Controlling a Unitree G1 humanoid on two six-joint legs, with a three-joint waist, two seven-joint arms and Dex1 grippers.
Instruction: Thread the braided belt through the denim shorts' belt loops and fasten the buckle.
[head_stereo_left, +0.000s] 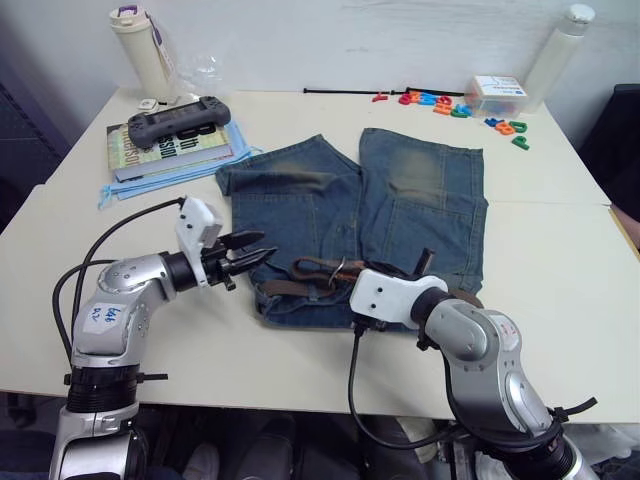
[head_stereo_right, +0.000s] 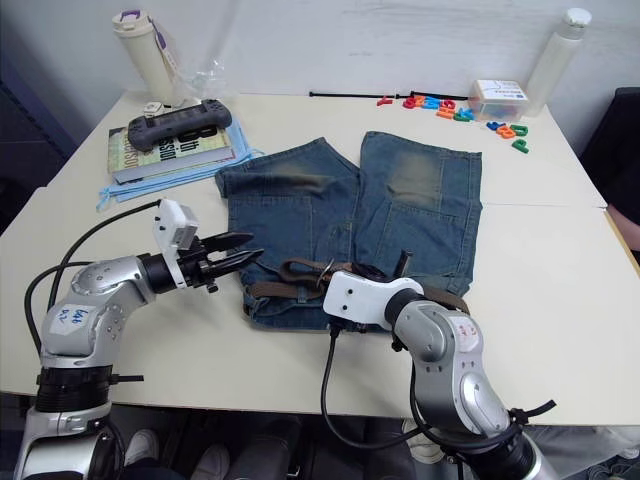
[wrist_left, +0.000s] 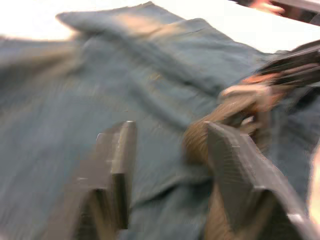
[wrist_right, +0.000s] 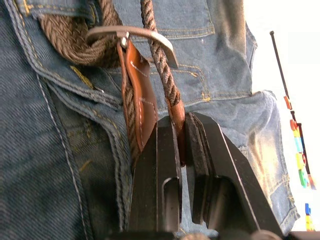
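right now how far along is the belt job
Mostly threaded: the belt lies along the waistband of the shorts. In hand: the right gripper pinches the belt's leather tip beside the buckle. The left gripper hangs open by the waistband. Left: fastening the buckle.

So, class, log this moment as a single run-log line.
left gripper: open, at shorts waistband | right gripper: shut on belt end by buckle | buckle: unfastened
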